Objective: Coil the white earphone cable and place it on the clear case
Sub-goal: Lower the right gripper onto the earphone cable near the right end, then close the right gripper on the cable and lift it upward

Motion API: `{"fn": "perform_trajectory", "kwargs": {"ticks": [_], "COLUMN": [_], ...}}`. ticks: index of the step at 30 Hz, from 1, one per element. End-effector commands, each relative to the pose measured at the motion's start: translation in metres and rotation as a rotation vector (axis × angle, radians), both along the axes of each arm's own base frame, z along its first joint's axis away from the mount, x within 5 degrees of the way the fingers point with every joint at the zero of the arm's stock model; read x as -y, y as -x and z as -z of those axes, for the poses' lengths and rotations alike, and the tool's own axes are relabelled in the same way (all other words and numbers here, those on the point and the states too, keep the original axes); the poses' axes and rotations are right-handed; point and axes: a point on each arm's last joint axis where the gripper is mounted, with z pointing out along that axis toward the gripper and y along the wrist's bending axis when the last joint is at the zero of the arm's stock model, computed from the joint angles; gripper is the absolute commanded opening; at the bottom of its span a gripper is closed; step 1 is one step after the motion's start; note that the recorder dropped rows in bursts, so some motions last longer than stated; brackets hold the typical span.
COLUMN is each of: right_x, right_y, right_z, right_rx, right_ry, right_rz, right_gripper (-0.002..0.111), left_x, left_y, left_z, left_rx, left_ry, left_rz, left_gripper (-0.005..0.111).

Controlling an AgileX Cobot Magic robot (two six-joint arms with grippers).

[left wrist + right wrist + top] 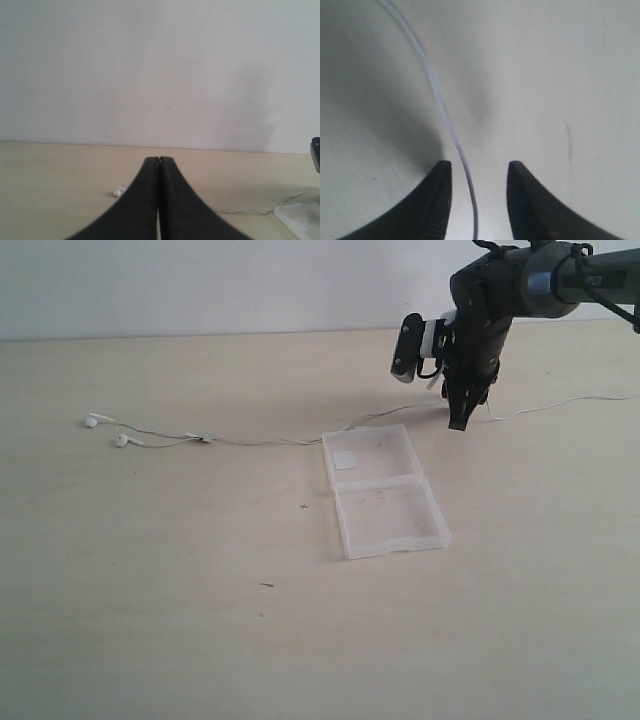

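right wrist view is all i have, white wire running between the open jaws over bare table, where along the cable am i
observer: the right gripper is over the white earphone cable by the far corner of the clear case; the earbuds lie toward the exterior view's left edge
operator: case open or shut
observer: open flat, no cable in it
operator: left arm close
observer: no, it's outside the exterior view; the left gripper is shut, facing an earbud
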Motion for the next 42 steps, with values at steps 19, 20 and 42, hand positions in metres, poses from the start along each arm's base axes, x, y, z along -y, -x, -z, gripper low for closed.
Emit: {"fn": "perform_trajectory", "kwargs": {"ticks": [19, 20, 42], "right_x": [0.002, 0.002, 0.011], "right_y": [-0.004, -0.003, 0.085], "right_z": [-0.029, -0.036, -0.25], "right_rx": [0.08, 0.091, 0.256], "right_ry": [0.054, 0.043, -0.27], "right_rz": [-0.043, -0.037, 0.141], "right_gripper": [0.0, 0.0, 0.0], "left_x": [0.0, 0.0, 0.0], "left_y": [0.0, 0.0, 0.0], "left_z": [0.001, 0.001, 0.001], "left_rx": [0.003, 0.003, 0.003], "left_ry": [0.003, 0.003, 0.003], "left_rz": [0.007, 0.007, 0.007], "left_gripper": [0.0, 0.0, 0.0]}}
